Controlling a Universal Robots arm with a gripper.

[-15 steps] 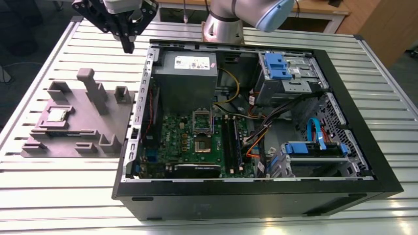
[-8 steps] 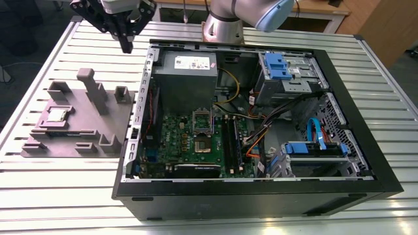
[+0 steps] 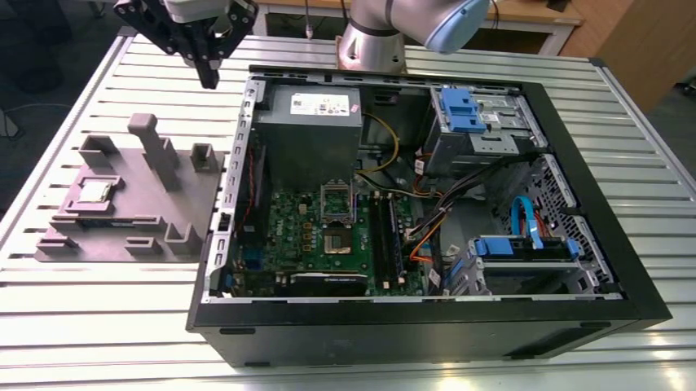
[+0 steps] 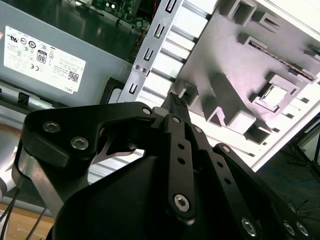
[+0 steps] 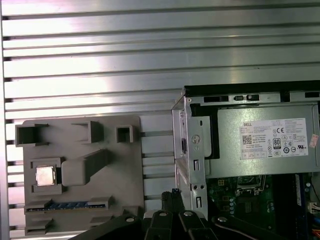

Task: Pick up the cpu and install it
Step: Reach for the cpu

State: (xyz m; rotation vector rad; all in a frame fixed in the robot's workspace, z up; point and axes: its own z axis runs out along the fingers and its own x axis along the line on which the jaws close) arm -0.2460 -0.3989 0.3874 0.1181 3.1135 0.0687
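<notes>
Fingers (image 3: 207, 75) together w/o load; cpu (image 3: 96, 191) in fixture (image 3: 139, 208)

gripper (image 3: 207, 75) points straight down, black linkage fingers (image 4: 175, 107) pressed tip to tip, nothing clamped between them. It hangs to the exterior view's left of the arm base (image 3: 373, 45). Arm links silver, with a blue-grey joint cap (image 3: 457, 24) beside the base. In both wrist views the fingertips (image 5: 172, 196) converge to one narrow point.
</notes>
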